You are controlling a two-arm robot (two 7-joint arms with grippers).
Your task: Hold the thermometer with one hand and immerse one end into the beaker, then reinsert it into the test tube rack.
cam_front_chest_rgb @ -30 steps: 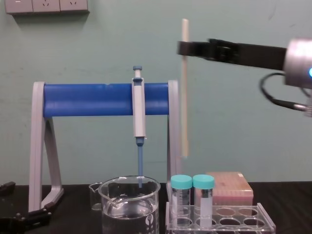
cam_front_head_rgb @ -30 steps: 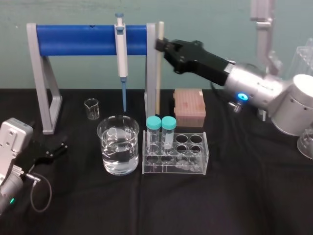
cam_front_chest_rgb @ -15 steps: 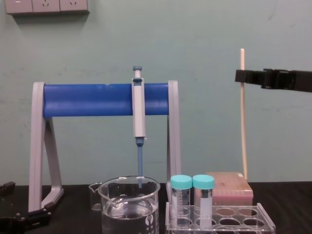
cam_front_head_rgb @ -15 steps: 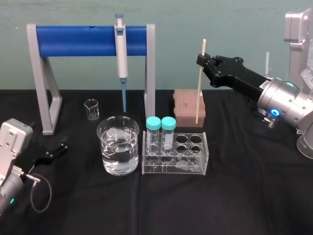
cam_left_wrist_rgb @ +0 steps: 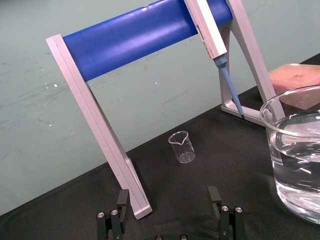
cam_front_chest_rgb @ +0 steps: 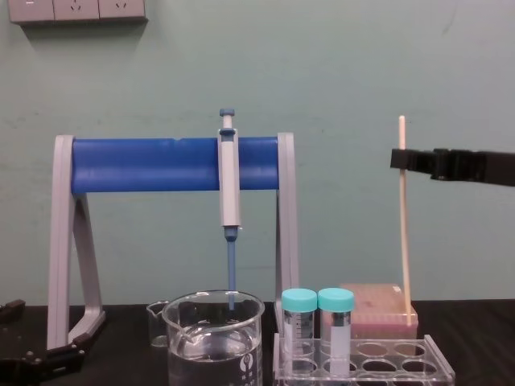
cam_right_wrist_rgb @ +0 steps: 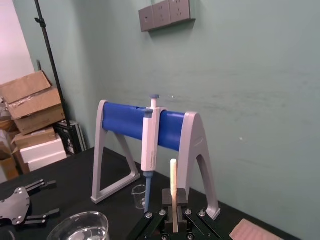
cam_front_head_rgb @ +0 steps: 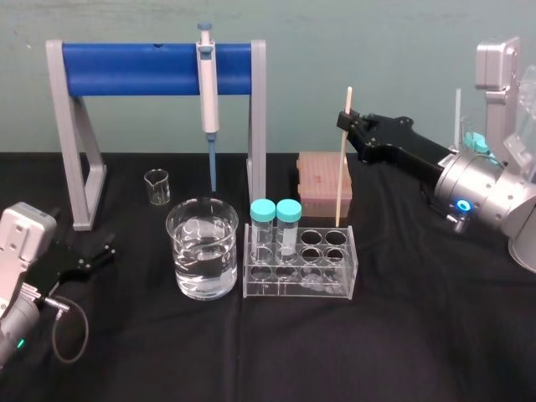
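My right gripper [cam_front_head_rgb: 345, 122] is shut on the thermometer [cam_front_head_rgb: 342, 172], a thin cream-white rod, gripping it near its top. The thermometer [cam_front_chest_rgb: 403, 233] hangs upright, its lower tip just above the back right corner of the clear test tube rack [cam_front_head_rgb: 295, 287], in front of the pink box. In the right wrist view the thermometer [cam_right_wrist_rgb: 173, 187] stands up between the fingers. The large beaker [cam_front_head_rgb: 202, 248], part full of water, stands left of the rack [cam_front_chest_rgb: 438, 371]. At the left table edge my left gripper [cam_front_head_rgb: 95, 254] rests open and empty, also seen in its wrist view [cam_left_wrist_rgb: 168, 200].
A grey stand with a blue bar [cam_front_head_rgb: 151, 69] holds a pipette [cam_front_head_rgb: 207, 92] behind the beaker. A small glass beaker [cam_front_head_rgb: 157, 186] sits beneath it. Two teal-capped tubes [cam_front_head_rgb: 275, 219] fill the rack's left holes. The pink box [cam_front_head_rgb: 322, 182] stands behind the rack.
My right gripper has carried the thermometer rightward from beside the stand's right post, then lowered it slightly toward the rack's right end. The left arm has stayed still.
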